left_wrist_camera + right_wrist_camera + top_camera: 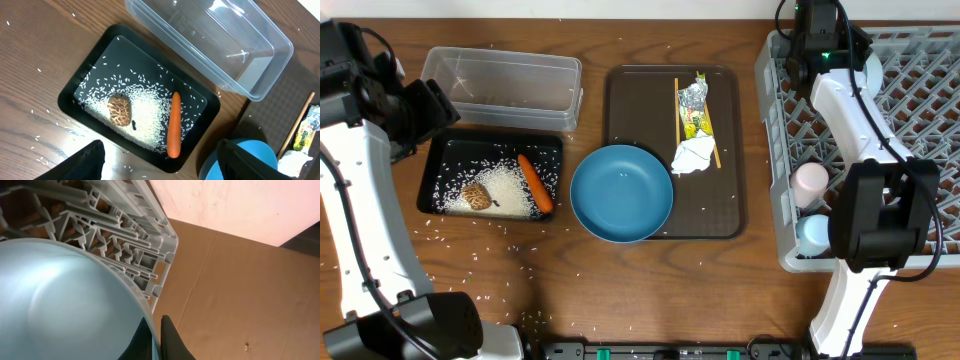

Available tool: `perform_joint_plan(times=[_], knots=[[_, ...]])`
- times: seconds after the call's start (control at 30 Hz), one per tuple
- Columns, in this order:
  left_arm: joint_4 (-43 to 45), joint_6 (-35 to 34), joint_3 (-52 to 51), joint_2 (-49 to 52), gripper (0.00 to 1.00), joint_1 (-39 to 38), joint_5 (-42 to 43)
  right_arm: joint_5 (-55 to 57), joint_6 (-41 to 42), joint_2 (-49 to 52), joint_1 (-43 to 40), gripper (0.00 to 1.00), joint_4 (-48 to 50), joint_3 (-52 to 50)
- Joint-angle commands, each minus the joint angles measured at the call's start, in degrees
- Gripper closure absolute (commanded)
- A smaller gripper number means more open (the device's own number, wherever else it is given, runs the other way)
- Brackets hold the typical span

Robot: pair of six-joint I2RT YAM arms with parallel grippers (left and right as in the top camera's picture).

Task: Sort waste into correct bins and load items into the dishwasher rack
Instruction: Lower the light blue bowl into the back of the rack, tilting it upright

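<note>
My left gripper (pixel 167 164) is open and empty, above the near edge of the black tray (pixel 70 95). The tray holds loose rice (pixel 145 117), an orange carrot (pixel 173 124) and a brown lump (pixel 120 109). The clear tub (pixel 500 85) lies behind it. My right gripper (pixel 156 342) is shut on the rim of the small light-blue bowl (pixel 60 305), held over the grey rack (pixel 920 110). The large blue bowl (pixel 621 192) overlaps the brown tray's corner. Chopsticks (pixel 677 110), foil wrapper (pixel 693 105) and tissue (pixel 692 155) lie on that tray. A pink cup (pixel 810 180) and a light-blue cup (pixel 813 233) sit in the rack.
The brown serving tray (pixel 630 100) lies in the middle of the wooden table. Stray rice grains (pixel 470 250) are scattered on the table around the black tray. The rack's left wall (pixel 770 150) stands close to the brown tray.
</note>
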Motion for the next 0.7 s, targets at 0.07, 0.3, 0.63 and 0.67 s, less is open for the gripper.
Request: perform_joint_plan(times=[0.07,0.3,0.63,0.67], knots=[[0.04,-0.79,-0.37,0.66,0.28,0.13,0.11,0.44,-3.3,0.46,-0.44,0.99,0.44,0.52],[0.0,-0.76,-0.37,0.66,0.28,0.13,0.85,3.87,-9.99,0.46,-0.44,0.99,8.11,0.52],[-0.02,-0.76,-0.37,0.66,0.28,0.13,1.84,3.63,-7.5,0.46,-0.55,0.99,4.61,0.48],[-0.02,-0.76,-0.37,0.66,0.27,0.13,1.84,3.61,-7.1,0.46,-0.66,0.99,4.15,0.48]])
